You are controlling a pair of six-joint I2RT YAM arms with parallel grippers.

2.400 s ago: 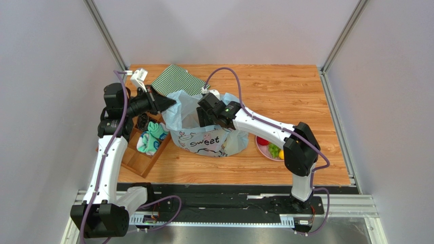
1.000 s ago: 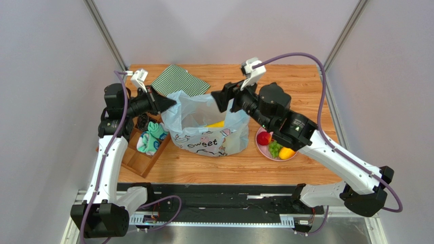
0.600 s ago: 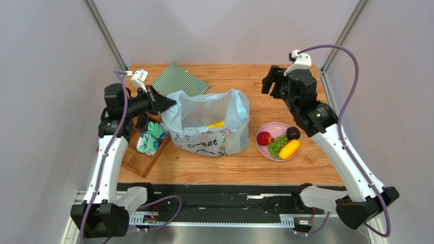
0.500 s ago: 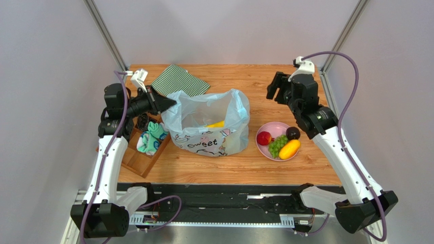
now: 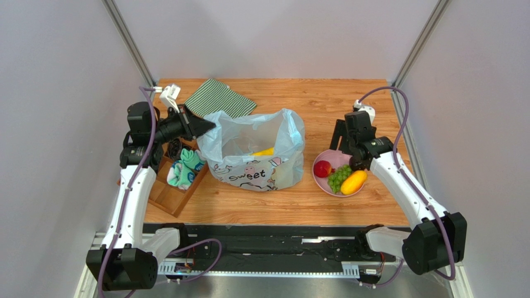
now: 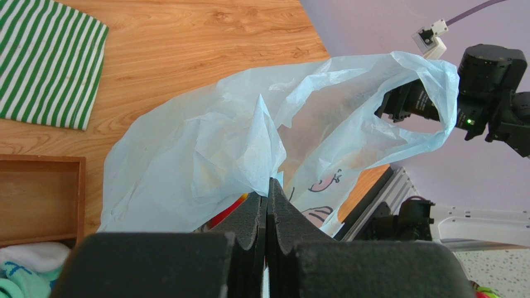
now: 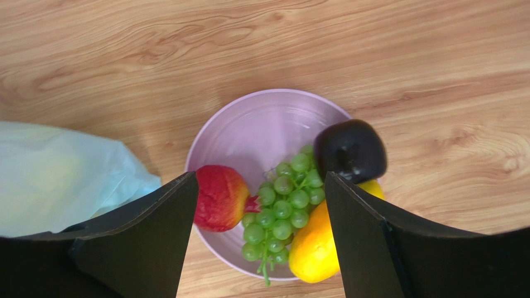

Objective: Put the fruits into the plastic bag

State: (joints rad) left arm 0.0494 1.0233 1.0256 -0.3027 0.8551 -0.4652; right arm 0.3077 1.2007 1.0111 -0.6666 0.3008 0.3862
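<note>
The pale-blue plastic bag (image 5: pixel 255 152) stands mid-table with its mouth open and a yellow fruit (image 5: pixel 264 151) inside. My left gripper (image 5: pixel 207 127) is shut on the bag's left edge (image 6: pixel 261 155) and holds it up; something red (image 6: pixel 227 211) shows through the plastic. My right gripper (image 7: pixel 260 186) is open and empty, hovering over the pink plate (image 7: pixel 261 124). The plate holds a red apple (image 7: pixel 218 197), green grapes (image 7: pixel 280 208), a dark avocado (image 7: pixel 350 151) and an orange-yellow mango (image 7: pixel 314 248). The apple and grapes lie between my fingers, untouched. In the top view my right gripper (image 5: pixel 341 148) is over the plate's far rim (image 5: pixel 328 185).
A green striped cloth (image 5: pixel 219 99) lies at the back left. A wooden tray (image 5: pixel 167 192) left of the bag holds rolled teal-white socks (image 5: pixel 185 169). The bag's right side (image 7: pixel 56 180) is close to the plate's left rim.
My right arm has pulled out of the bag, swung right and come down over the pink plate. A yellow fruit now lies in the bag. The left arm has not moved.
</note>
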